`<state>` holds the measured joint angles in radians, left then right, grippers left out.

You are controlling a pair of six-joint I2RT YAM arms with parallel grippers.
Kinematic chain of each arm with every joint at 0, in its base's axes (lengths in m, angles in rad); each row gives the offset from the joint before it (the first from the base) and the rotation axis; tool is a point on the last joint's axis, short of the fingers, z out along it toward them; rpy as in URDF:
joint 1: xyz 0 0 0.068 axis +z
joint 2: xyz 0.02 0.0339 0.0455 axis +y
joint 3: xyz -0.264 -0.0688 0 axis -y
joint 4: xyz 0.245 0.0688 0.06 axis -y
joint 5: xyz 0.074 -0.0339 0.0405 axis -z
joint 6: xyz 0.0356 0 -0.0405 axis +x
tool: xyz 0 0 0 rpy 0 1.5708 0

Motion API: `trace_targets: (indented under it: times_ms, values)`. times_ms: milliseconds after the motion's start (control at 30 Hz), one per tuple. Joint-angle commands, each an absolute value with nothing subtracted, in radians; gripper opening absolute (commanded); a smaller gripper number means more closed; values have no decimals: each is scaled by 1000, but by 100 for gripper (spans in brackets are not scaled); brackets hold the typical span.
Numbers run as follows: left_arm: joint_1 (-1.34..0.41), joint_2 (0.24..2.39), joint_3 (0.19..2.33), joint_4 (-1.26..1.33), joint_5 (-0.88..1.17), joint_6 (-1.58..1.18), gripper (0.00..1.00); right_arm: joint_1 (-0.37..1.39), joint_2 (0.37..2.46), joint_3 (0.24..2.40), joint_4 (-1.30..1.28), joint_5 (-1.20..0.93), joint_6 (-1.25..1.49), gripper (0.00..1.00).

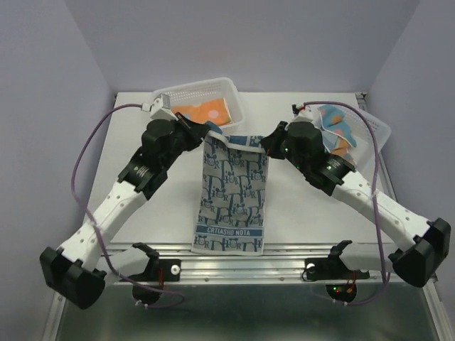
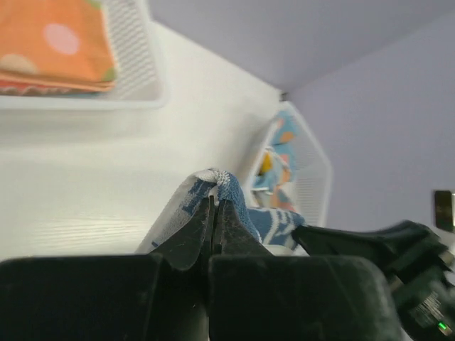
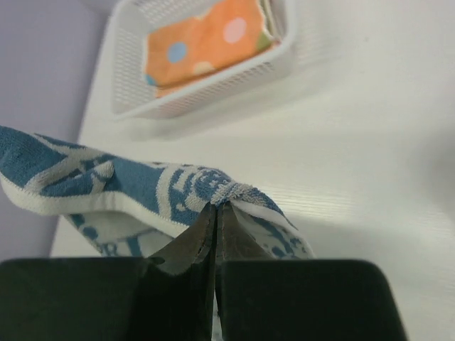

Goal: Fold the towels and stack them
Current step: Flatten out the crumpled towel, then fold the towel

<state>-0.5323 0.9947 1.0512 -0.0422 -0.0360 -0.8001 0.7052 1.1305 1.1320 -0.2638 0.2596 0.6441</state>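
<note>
So the navy patterned towel point(image 1: 231, 199) is held up by its far end over the tabletop point(image 1: 313, 213), with its near edge by the arm bases. The left claw point(image 2: 215, 204) is clamped on its far left corner and the right claw point(image 3: 215, 207) on the far right one, both corners lifted. Looks like the first fold is only starting. The far-left basket point(image 1: 186, 91) has folded orange dotted towels point(image 1: 202, 111) stacked in it, so I'd call those done. The right basket point(image 1: 380, 129) holds rumpled light blue spotted towels point(image 1: 335, 131), so plenty left imo.
</note>
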Motion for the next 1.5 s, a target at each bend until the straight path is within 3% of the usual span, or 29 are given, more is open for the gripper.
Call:
trace_targets:
  times_ms: [0, 267, 533, 967, 1267, 1467]
  values:
    - [-474, 1178, 1116, -6, -146, -729, 0, 609, 1266, 1167, -143, 369, 591, 1]
    - [-354, 1517, 1216, 52, -37, -670, 0, 466, 1520, 1232, -57, 178, 557, 1]
    - [-348, 1615, 1249, 54, -5, -652, 0, 391, 1629, 1273, -87, 37, 587, 1]
    - [-368, 1365, 919, 100, 115, -707, 0, 403, 1412, 950, -150, -239, 684, 1]
    - [-416, 1146, 612, 81, 72, -816, 0, 514, 1244, 730, -173, -256, 759, 1]
    - [-454, 1034, 516, 2, 64, -864, 0, 610, 1198, 675, -225, -261, 795, 1]
